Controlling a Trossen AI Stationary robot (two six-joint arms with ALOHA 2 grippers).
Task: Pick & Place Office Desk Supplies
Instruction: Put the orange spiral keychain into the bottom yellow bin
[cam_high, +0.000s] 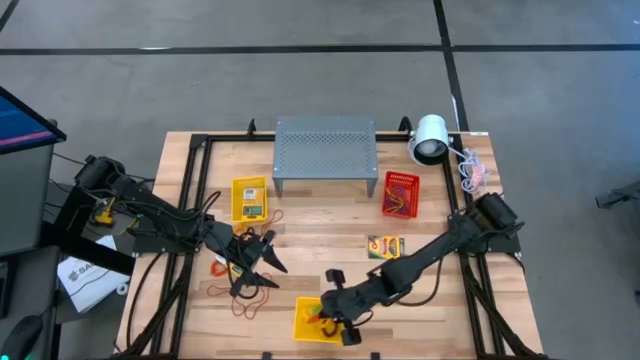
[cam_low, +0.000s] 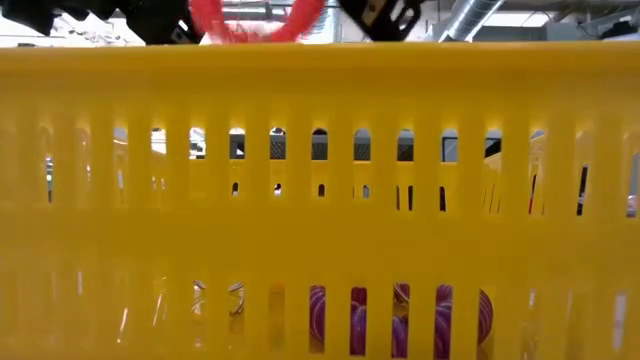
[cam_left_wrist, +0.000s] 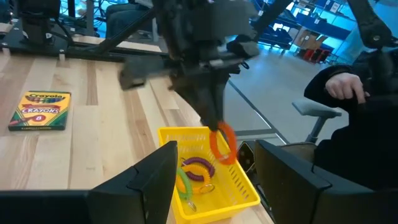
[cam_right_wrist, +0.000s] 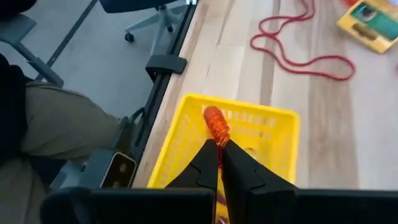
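**Orange band held over the yellow basket**

Yellow basket walls fill our low view; it stands at the table's front edge. Above it we see the right gripper, fingers pressed together on an orange rubber band. Purple and green bands already lie inside. Our left gripper waits nearby with fingers apart, empty, beside loose bands.

- A grey concrete floor crossed by dark lines surrounds the pale wooden plank table.
- A monitor with a blue and pink screen stands off the table's left side.
- A seated person in khaki trousers is beside a grey office chair.
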